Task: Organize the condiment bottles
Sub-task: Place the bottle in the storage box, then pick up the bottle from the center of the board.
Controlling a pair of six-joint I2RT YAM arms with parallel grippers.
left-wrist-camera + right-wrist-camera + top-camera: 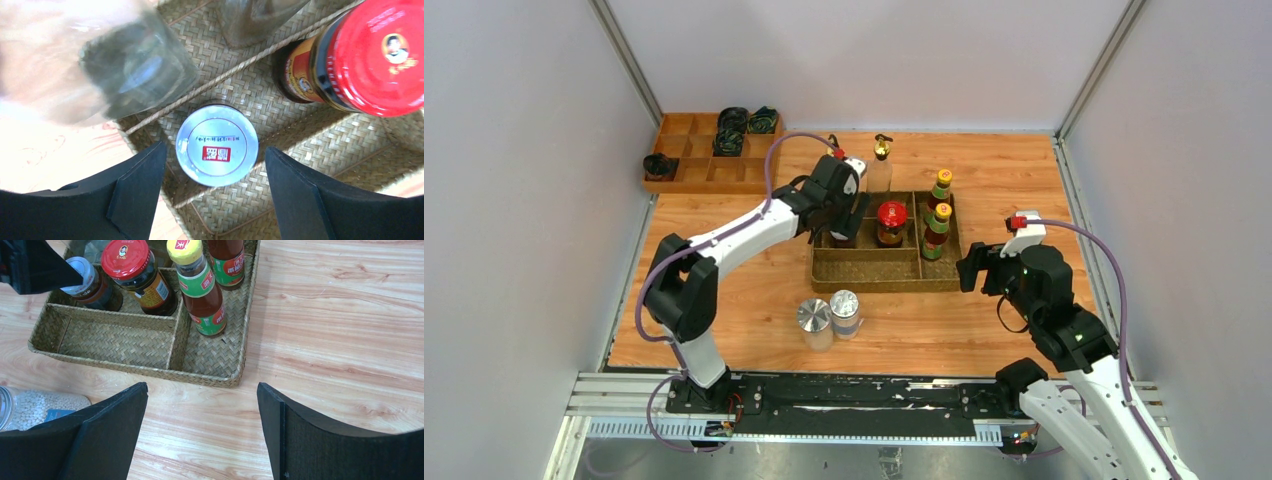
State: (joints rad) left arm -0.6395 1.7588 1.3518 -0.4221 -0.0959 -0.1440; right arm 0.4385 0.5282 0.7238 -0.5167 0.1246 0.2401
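Note:
My left gripper [844, 226] hangs open over the woven tray [884, 276], its fingers apart on either side of the white-lidded jar [217, 145], touching nothing. Next to it in the tray stand the red-lidded jar [891, 220] and two yellow-capped sauce bottles [941, 188] [937, 228]. A gold-spouted clear bottle [880, 165] rises at the tray's back; a second clear bottle [135, 65] looms blurred in the left wrist view. Two silver-lidded shakers [814, 318] [845, 308] stand on the table before the tray. My right gripper [969, 270] is open and empty, right of the tray.
A wooden compartment box [694, 168] sits at the back left with dark rolled bundles [732, 130] in it. White walls close in left, right and behind. The tray's long front compartment [120, 340] holds nothing.

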